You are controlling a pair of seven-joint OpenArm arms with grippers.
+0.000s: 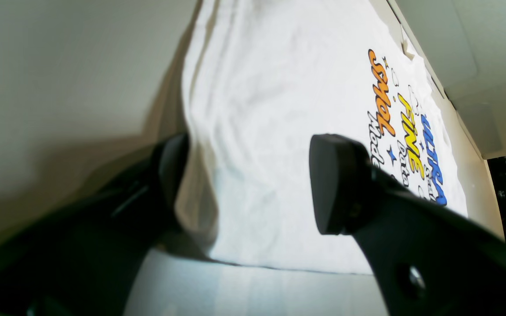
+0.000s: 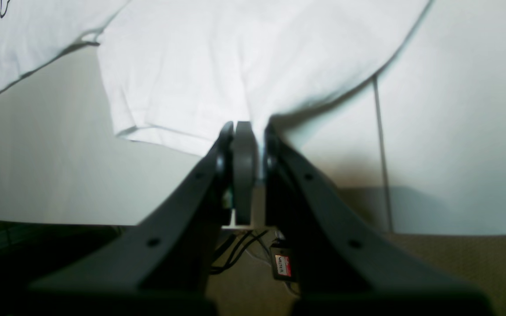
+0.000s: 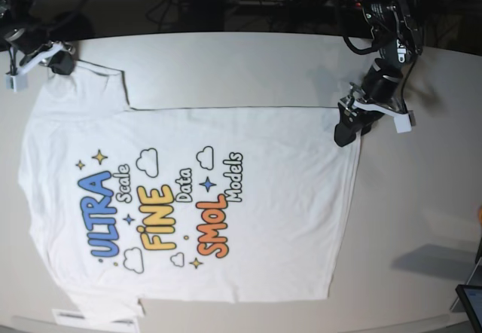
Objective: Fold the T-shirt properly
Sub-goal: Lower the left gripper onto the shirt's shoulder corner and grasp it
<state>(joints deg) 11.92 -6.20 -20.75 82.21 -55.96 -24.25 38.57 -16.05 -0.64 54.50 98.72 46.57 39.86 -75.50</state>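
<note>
**benchbot_42:** Left gripper [image 3: 351, 122] is parked right on the hem corner of the T-shirt [image 3: 226, 220], at the far edge as the base view shows it. In its wrist view the fingers [image 1: 336, 184] stand apart with the hem corner bunched up between them, one finger outside the cloth edge, one over it. Can't honestly tell if it's pinching or just straddling.

**foldy_mcfold:** And the other one?

**benchbot_42:** Right gripper [image 2: 244, 145] is clamped tight on the sleeve edge at the opposite end, print side up, that end lifted off the table, the rest of the shirt spread out.

**foldy_mcfold:** So what does the move hang on?

**benchbot_42:** Long axis. The shirt runs collar-to-hem between the two arms, so each arm has one end of the same long edge. The rest of the body, print included, lies toward the camera side from both of them. My guess is the fold wants that far edge carried over toward the near edge, both arms pulling together.

**foldy_mcfold:** Hem corner's left-arm territory then.

**benchbot_42:** Yep, it's sitting on it; the right arm is well apart, clear across the shirt.
</note>
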